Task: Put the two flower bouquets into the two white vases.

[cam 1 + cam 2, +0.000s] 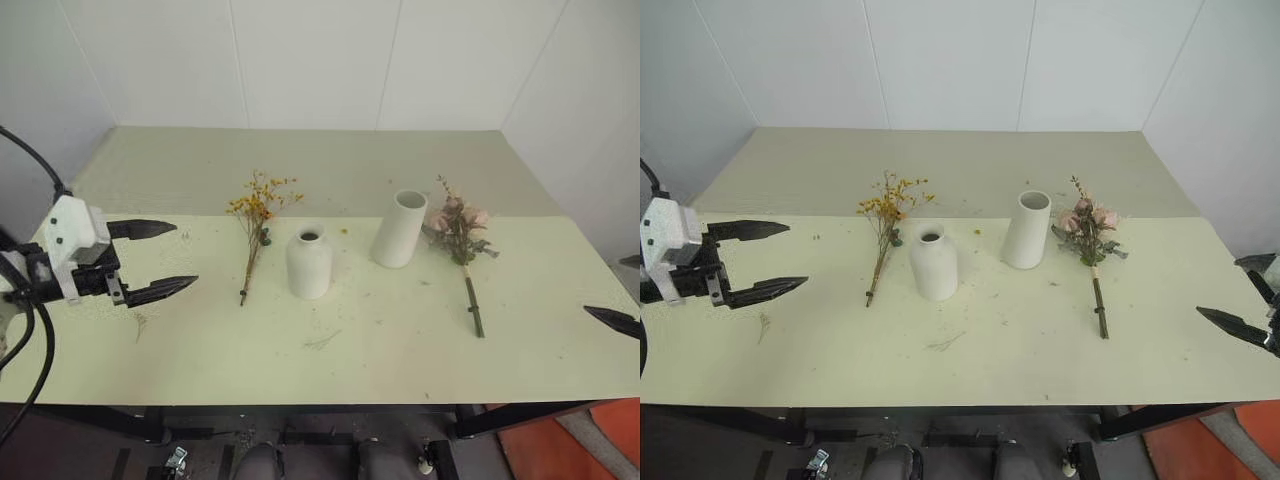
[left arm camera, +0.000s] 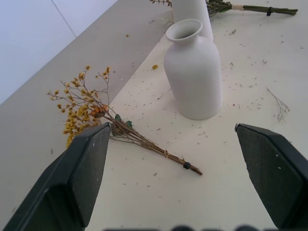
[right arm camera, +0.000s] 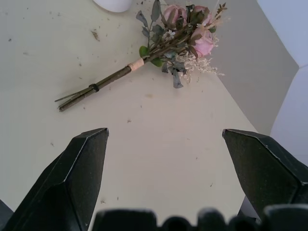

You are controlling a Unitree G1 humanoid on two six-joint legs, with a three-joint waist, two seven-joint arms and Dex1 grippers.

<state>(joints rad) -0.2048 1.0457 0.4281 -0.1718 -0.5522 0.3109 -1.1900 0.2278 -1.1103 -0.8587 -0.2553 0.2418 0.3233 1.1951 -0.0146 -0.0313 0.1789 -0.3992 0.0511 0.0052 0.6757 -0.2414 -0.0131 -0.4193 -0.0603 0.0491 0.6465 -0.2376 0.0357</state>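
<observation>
Left eye view: the yellow spray (image 1: 256,222) lies flat on the worktop (image 1: 400,350), just left of the bottle vase (image 1: 309,262). The pink bunch (image 1: 459,240) lies just right of the tall vase (image 1: 398,229) — both vases upright, near each other, empty. The left gripper (image 1: 150,260) hovers well left of the spray, jaws wide, holding nothing. The right gripper (image 1: 1245,300) sits at the right edge, jaws likewise wide — empty, aimed toward the bunch.

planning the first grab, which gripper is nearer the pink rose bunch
Right. The right gripper sits open just right of the pink rose bunch; the left gripper is far across the table.
</observation>
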